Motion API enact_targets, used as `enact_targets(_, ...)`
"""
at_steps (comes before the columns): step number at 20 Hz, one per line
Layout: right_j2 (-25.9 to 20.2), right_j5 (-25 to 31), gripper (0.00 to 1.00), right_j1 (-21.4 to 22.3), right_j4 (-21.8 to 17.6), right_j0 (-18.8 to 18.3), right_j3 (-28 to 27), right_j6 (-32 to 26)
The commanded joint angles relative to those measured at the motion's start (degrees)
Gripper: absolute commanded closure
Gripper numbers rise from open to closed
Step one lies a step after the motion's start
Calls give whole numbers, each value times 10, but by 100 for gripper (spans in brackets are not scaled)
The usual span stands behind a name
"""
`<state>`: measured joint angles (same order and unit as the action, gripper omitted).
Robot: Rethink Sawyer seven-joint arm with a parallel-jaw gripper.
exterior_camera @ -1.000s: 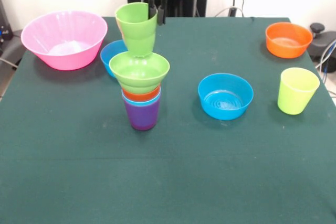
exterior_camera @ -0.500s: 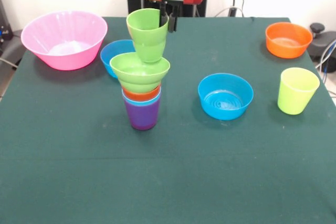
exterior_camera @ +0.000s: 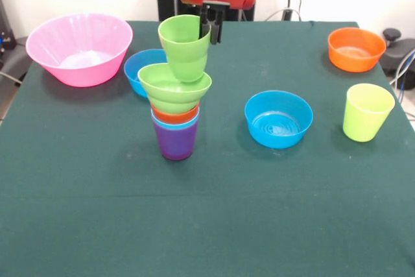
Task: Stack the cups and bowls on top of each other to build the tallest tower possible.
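The tower point(exterior_camera: 176, 118) stands left of centre on the dark green tablecloth point(exterior_camera: 207, 212): a purple plastic cup point(exterior_camera: 176, 142) at the base, light blue and orange rims above it, then a ridged green bowl point(exterior_camera: 174, 87). A stepped green cup point(exterior_camera: 185, 47) sits tilted in that bowl, its rim clamped by the black gripper point(exterior_camera: 210, 27). A blue bowl point(exterior_camera: 278, 118) lies to the right, well apart.

My gripper point(exterior_camera: 212, 27) pinches the rim of the stepped green cup point(exterior_camera: 185, 47), tilted, its base sitting in the ridged green bowl point(exterior_camera: 174, 87) atop the tower point(exterior_camera: 175, 118) on the purple cup point(exterior_camera: 176, 143).
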<state>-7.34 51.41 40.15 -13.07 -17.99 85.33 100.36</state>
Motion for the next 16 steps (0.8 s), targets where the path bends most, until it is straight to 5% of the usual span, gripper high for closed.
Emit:
enact_targets(1,-16,36,100,-27,-2,5,-30,31)
enact_targets(16,-19,37,100,-42,-12,-14,-54,-7)
